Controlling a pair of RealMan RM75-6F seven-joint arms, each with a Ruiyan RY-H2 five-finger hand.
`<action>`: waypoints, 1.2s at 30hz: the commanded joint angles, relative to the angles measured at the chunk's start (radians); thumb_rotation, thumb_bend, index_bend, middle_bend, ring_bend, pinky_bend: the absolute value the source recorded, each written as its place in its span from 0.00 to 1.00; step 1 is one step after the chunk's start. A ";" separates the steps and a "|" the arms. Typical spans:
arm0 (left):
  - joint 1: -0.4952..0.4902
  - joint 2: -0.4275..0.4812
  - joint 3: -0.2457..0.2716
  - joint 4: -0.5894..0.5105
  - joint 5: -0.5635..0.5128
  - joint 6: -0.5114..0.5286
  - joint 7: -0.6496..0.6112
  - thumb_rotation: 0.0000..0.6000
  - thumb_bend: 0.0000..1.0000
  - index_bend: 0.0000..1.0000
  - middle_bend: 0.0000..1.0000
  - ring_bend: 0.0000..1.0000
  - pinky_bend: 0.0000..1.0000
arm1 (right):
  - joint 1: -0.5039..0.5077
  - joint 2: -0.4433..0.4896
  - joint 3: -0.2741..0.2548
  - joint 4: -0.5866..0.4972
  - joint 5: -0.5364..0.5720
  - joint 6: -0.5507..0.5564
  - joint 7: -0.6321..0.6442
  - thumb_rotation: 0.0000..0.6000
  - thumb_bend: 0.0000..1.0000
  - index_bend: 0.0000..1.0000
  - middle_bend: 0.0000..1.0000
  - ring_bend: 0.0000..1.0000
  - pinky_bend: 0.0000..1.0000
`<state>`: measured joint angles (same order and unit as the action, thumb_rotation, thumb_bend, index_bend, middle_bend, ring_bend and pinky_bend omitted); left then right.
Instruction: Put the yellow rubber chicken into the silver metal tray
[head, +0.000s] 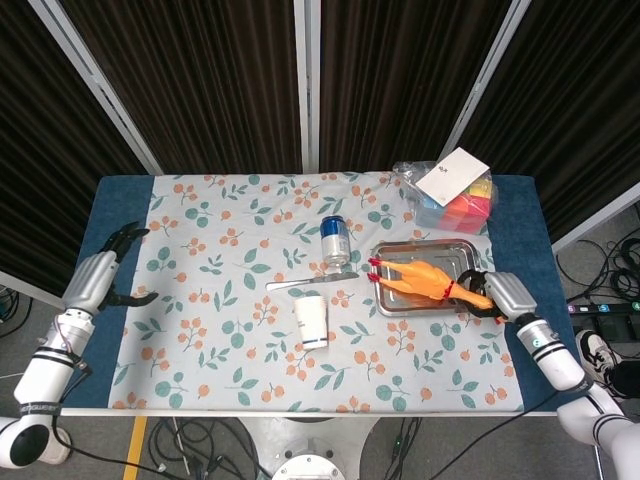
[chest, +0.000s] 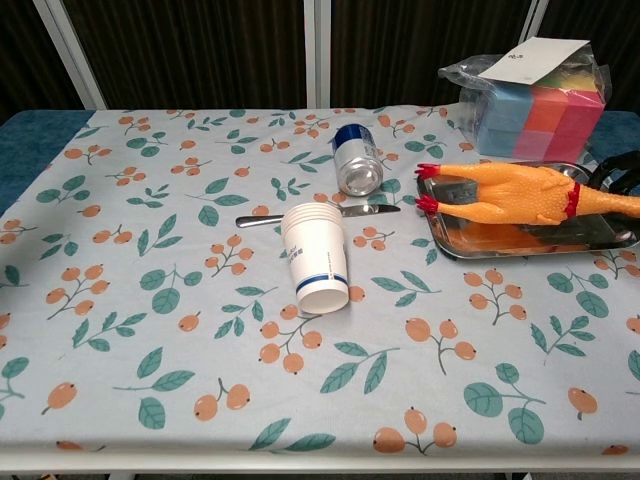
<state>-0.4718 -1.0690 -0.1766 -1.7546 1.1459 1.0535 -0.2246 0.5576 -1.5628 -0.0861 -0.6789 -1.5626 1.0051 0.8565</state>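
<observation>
The yellow rubber chicken (head: 425, 279) (chest: 510, 194) lies lengthwise in the silver metal tray (head: 400, 247) (chest: 470, 250) at the right of the table, its red feet toward the tray's left end. My right hand (head: 500, 295) is at the tray's right end, its dark fingers (chest: 612, 168) opened around the chicken's neck past the red collar. In the chest view only those fingers show, at the right edge. My left hand (head: 95, 280) hovers at the table's left edge with fingers spread, holding nothing.
A blue can (head: 335, 240) (chest: 357, 160) lies left of the tray. A knife (head: 310, 283) (chest: 300, 215) and a stack of paper cups (head: 312, 322) (chest: 317, 255) lie mid-table. A bag of coloured blocks (head: 455, 195) (chest: 535, 100) stands behind the tray.
</observation>
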 joint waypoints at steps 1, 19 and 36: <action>0.004 0.001 0.000 0.001 0.004 0.003 0.003 1.00 0.17 0.16 0.11 0.05 0.20 | 0.009 0.015 0.009 -0.015 0.013 -0.036 -0.002 1.00 0.00 0.00 0.10 0.03 0.22; 0.080 0.028 0.036 0.018 0.063 0.142 0.163 1.00 0.17 0.18 0.11 0.05 0.19 | -0.117 0.394 0.101 -0.500 0.111 0.173 -0.387 1.00 0.23 0.10 0.29 0.20 0.34; 0.352 -0.113 0.194 0.121 0.276 0.568 0.444 1.00 0.17 0.21 0.12 0.05 0.19 | -0.449 0.500 0.035 -0.843 0.036 0.591 -0.577 1.00 0.35 0.05 0.22 0.16 0.30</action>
<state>-0.1478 -1.1713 -0.0104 -1.6135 1.3942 1.5990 0.2011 0.1370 -1.0591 -0.0403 -1.5098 -1.5040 1.5632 0.2889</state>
